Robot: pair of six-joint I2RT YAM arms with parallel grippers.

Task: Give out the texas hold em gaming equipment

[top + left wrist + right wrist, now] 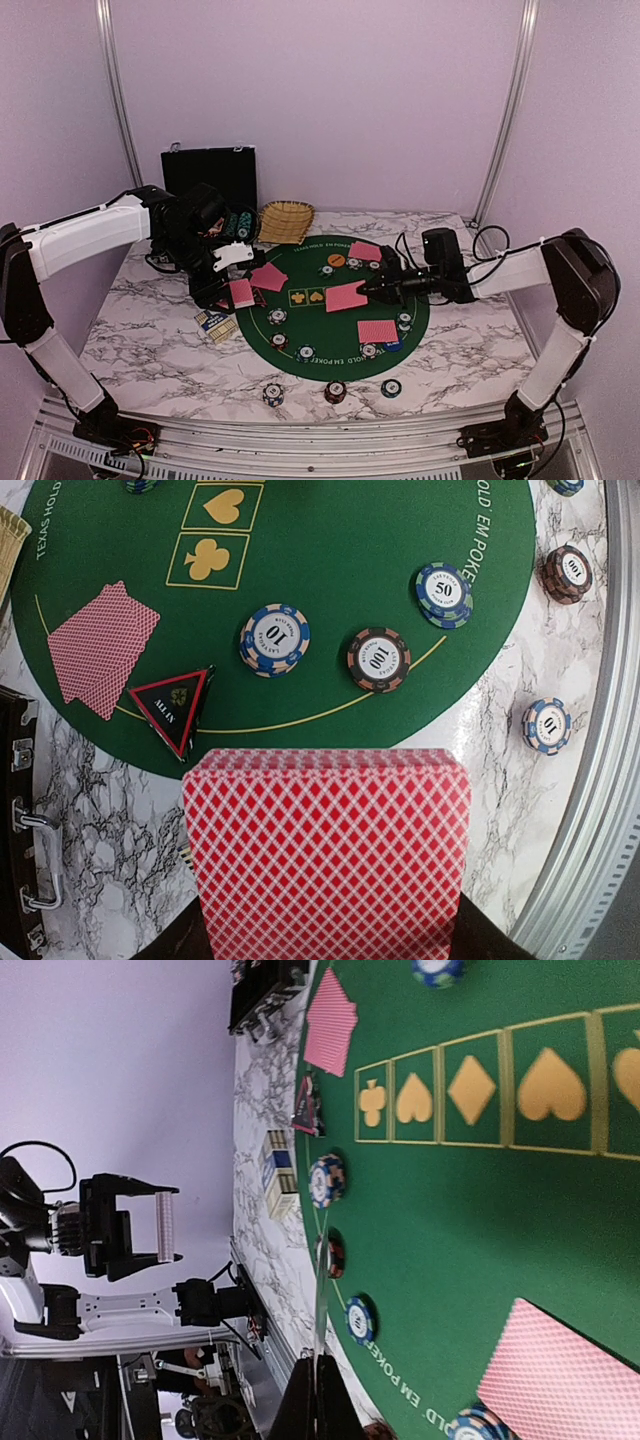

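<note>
card deck [325, 850] held in left jaws; right jaws pinch a single card [345, 296], best lowered flat onto the mat [325, 332].

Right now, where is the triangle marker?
Left wrist view: the triangle marker lies at the mat's edge on the left arm's side, just beside the cards and left of the blue 10 chip.

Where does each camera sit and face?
Top external: above and behind the robot, facing the back wall over the mat; left arm and right arm show.
Left wrist: looks down on the mat's edge; left tool clamps a card deck.
Right wrist: looks low across the mat toward the left arm; right tool pinches a card.
Wrist views share the triangle marker.
</note>
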